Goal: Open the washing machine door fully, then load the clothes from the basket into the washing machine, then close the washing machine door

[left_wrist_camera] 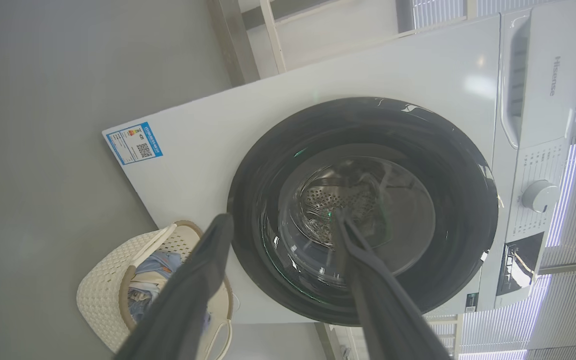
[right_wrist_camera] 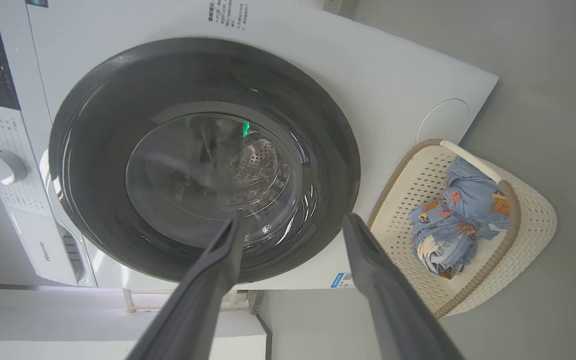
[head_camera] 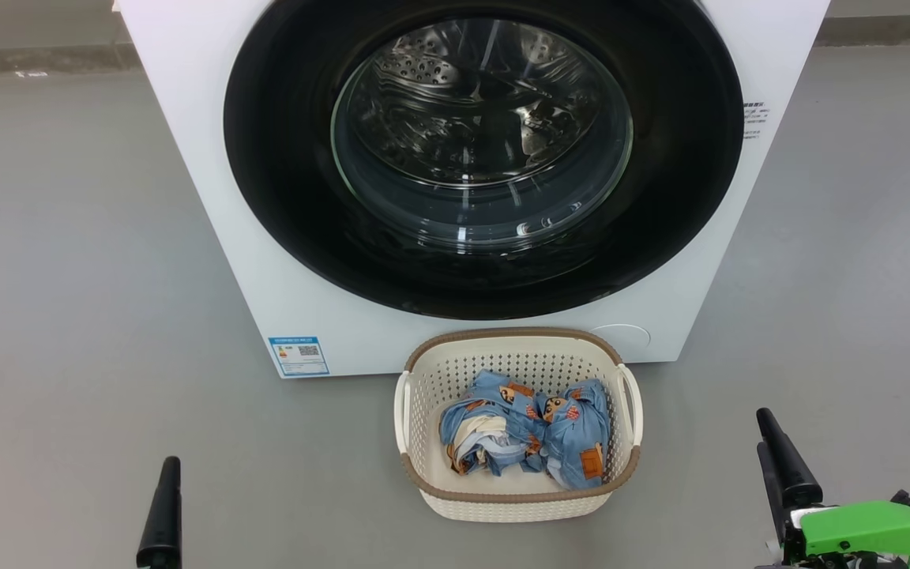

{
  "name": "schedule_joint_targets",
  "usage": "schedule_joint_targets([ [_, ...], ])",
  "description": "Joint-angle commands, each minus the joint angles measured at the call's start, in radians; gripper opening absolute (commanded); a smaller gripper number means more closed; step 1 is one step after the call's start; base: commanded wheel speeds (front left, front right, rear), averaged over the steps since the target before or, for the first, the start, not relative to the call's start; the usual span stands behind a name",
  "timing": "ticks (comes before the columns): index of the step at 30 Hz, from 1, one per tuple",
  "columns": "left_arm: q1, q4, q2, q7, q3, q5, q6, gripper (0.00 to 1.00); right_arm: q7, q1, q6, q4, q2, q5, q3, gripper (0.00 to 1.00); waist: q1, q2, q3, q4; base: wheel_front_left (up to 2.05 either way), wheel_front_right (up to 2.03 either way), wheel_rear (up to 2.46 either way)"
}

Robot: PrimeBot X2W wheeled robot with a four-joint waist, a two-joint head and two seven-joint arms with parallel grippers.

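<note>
Straight ahead, a white washing machine (head_camera: 186, 158) stands on a grey floor (head_camera: 68, 316). Its round door (head_camera: 281, 197) is shut, lying flush against the machine's front. The door has a wide glossy black rim. Through its bulging clear glass I can see the steel drum with its small holes.

A small blue label (head_camera: 298, 356) sits low on the machine's front, near its bottom corner on my left. A cream plastic basket (head_camera: 518, 506) with a brown rim and perforated sides rests on the floor just in front of the machine, below the door. I cannot tell whether it touches the machine. The clothes (head_camera: 526, 431) lie bundled inside the basket. They are light-blue fabric with small orange-brown figures, and a little white lining shows.

My left fingers (left_wrist_camera: 208, 260) are spread wide and hold nothing. They point at the machine's door from a short way off, without touching it. My right fingers (right_wrist_camera: 218, 265) are spread wide too, also empty. They aim at the lower part of the machine's door and stay clear of it. Both pairs hang in the air in front of the machine, one on either side of the basket.
</note>
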Motion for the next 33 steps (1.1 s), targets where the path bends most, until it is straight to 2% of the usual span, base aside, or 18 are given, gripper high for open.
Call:
schedule_joint_targets([
  [1,-0.014,-0.038,0.015,-0.01,0.009,0.035,-0.006,1.0,-0.012,-0.052,0.002,-0.031,-0.009,-0.039,0.005,1.0,-0.0001,0.0,0.0,0.001,0.0,0.0,0.0],
  [33,0.004,-0.079,0.019,-0.086,-0.01,0.428,-0.012,1.0,-0.062,-0.058,0.003,-0.052,0.021,-0.524,0.027,1.0,-0.0001,0.0,-0.002,0.023,0.0,0.0,0.0],
])
